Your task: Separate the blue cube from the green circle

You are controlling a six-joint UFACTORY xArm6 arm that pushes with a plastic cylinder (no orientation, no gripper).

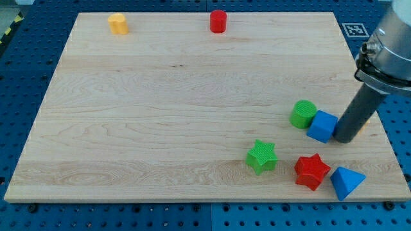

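Note:
The blue cube (322,126) sits at the view's right, touching the green circle (302,114), which lies just to its upper left. My tip (343,140) is the lower end of the dark rod, standing right against the blue cube's right side. The rod leans up toward the view's upper right.
A green star (262,156), a red star (311,171) and a blue triangle (347,182) lie below the cube near the board's bottom right. A red cylinder (218,21) and a yellow block (118,24) sit at the top edge. The board's right edge (379,122) is close.

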